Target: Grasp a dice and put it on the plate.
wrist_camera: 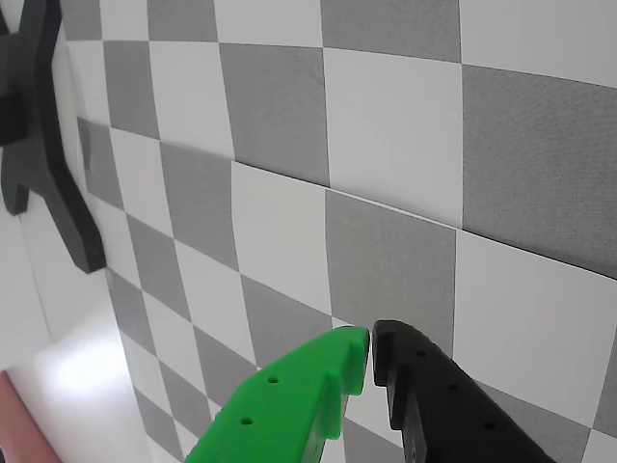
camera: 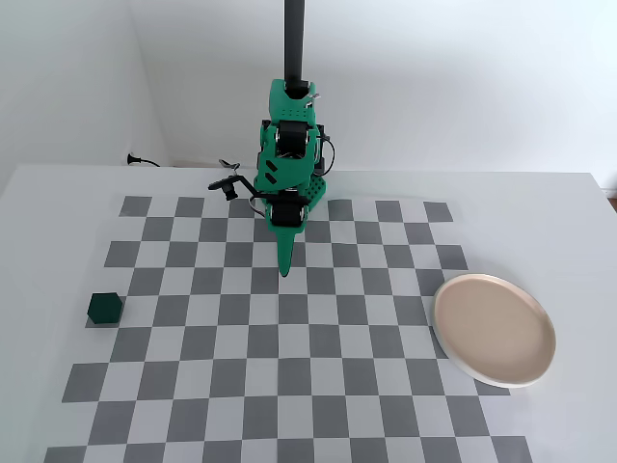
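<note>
Wrist view shows the gripper (wrist_camera: 370, 349) with its green finger and black finger pressed together at the tips, nothing between them, poised over the grey-and-white checkerboard mat (wrist_camera: 386, 145). A dark bracket-like shape (wrist_camera: 43, 145) sits at the left edge of that view, and a pinkish sliver shows in the bottom left corner; what it is cannot be told from there.

From the fixed view, the gripper (camera: 285, 268) points down at the far-middle part of the checkerboard mat (camera: 289, 386), hanging from the green arm (camera: 289, 164) that stands at the far edge of the table (camera: 58, 193). The dice (camera: 104, 309), a small dark green cube, rests on the left border of the mat, well apart from the gripper and on its near left. The plate (camera: 494, 330), round and beige-pink with a paler rim, lies on the right side of the mat, overhanging its right border, with nothing on it.
</note>
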{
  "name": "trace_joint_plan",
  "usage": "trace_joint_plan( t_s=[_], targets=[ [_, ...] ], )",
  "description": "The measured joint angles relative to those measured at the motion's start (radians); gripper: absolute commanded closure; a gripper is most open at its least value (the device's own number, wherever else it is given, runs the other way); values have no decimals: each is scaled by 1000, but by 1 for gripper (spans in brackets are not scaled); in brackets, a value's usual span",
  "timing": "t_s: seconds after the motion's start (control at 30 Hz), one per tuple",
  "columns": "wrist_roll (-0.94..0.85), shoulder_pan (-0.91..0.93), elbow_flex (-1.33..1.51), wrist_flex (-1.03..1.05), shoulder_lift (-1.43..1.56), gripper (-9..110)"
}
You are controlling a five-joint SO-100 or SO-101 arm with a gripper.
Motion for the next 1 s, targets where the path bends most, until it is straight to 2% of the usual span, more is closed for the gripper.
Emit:
trace_joint_plan(
  t_s=[1.0],
  targets=[
    [-57,-49,0,5,0,106]
  ],
)
